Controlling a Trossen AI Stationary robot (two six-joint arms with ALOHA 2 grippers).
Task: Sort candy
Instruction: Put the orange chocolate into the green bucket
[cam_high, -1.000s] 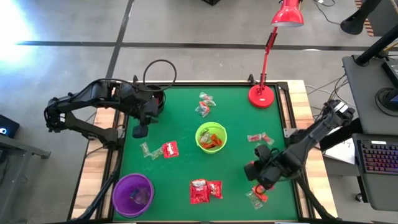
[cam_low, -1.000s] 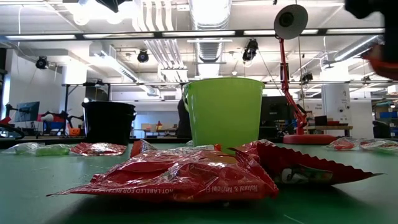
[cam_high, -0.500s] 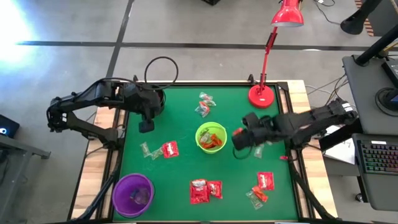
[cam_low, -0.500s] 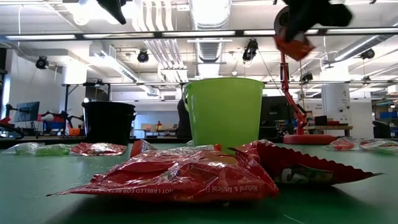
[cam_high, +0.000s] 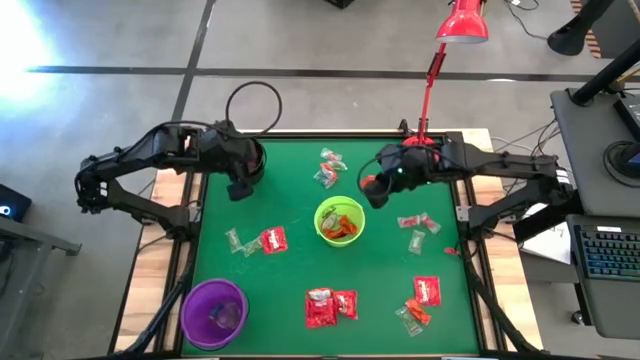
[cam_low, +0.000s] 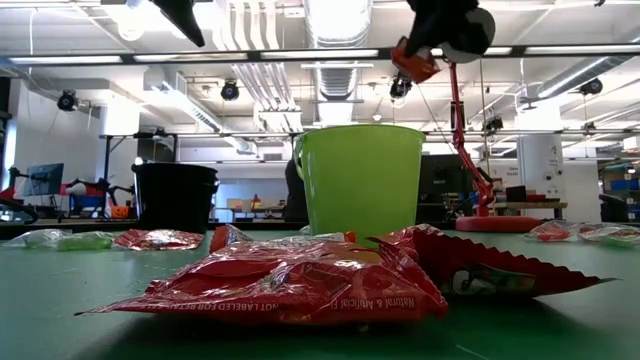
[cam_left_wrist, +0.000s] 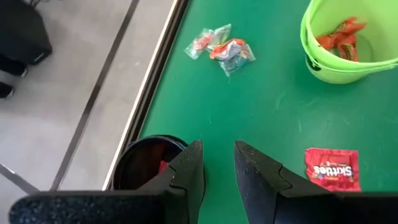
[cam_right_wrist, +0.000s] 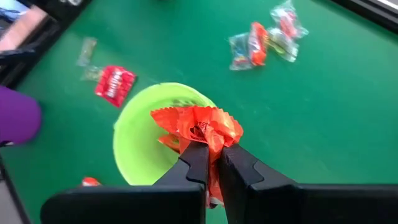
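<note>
My right gripper (cam_right_wrist: 214, 158) is shut on an orange-red candy wrapper (cam_right_wrist: 196, 127), high above the table just beyond the far right rim of the lime-green bowl (cam_high: 339, 221). The low view shows this gripper (cam_low: 420, 52) above the bowl. That bowl holds orange-red wrappers. My left gripper (cam_left_wrist: 217, 165) stands open with nothing between its fingers, above the black bowl (cam_left_wrist: 146, 163) at the far left. Red packets (cam_high: 273, 240) and pale twist sweets (cam_high: 330, 168) lie flat on the green mat. My right gripper pinches the crumpled orange-red wrapper at its lower middle (cam_right_wrist: 208, 143) between its two fingers. The fingers slant down from the table's right side. The wrapper fans out beyond the fingertips and hangs clear of the table and bowl.
A purple bowl (cam_high: 213, 313) stands at the near left corner. A red desk lamp (cam_high: 421, 155) has its base at the far right, close behind my right gripper. More red packets (cam_high: 330, 305) (cam_high: 426, 290) and twists (cam_high: 417, 222) lie near the front and right.
My right gripper has risen from the near right corner and swung toward the far edge and left, carrying the orange-red wrapper up beside the lime-green bowl, and its wrist has rolled. My left gripper has turned toward the black bowl.
</note>
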